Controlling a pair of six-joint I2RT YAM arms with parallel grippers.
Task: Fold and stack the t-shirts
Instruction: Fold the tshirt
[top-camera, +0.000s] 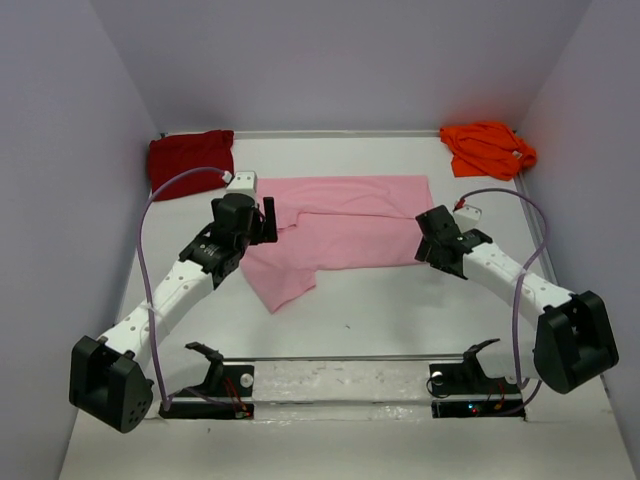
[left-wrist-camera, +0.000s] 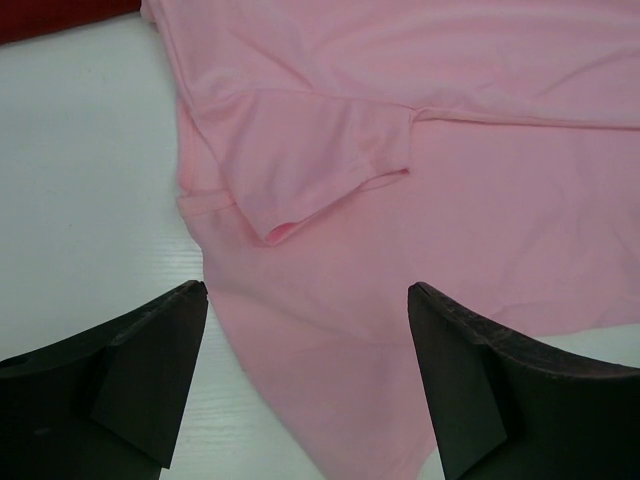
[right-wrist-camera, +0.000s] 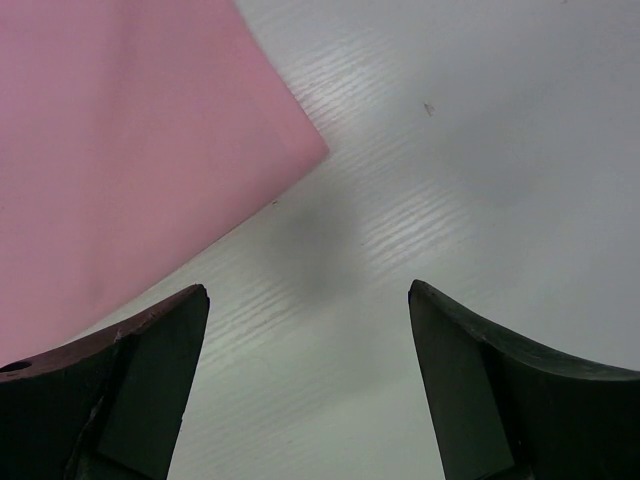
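Two white-and-black robot arms reach in from the near edge of a white table (top-camera: 390, 310). The left gripper (left-wrist-camera: 307, 290), jaws spread wide and holding nothing, hovers over the left side of a light pink soft cloth t-shirt (top-camera: 350, 215), where a sleeve (left-wrist-camera: 330, 165) lies folded over the body. The right gripper (right-wrist-camera: 307, 290), equally wide and empty, hangs above bare tabletop just beside the pink shirt's right corner. The pink shirt lies partly spread mid-table, one flap trailing toward the near left. At the far left corner sits a crumpled dark red cloth t-shirt (top-camera: 190, 163), at the far right a bunched bright orange cloth t-shirt (top-camera: 487, 147), both apart from the pink one.
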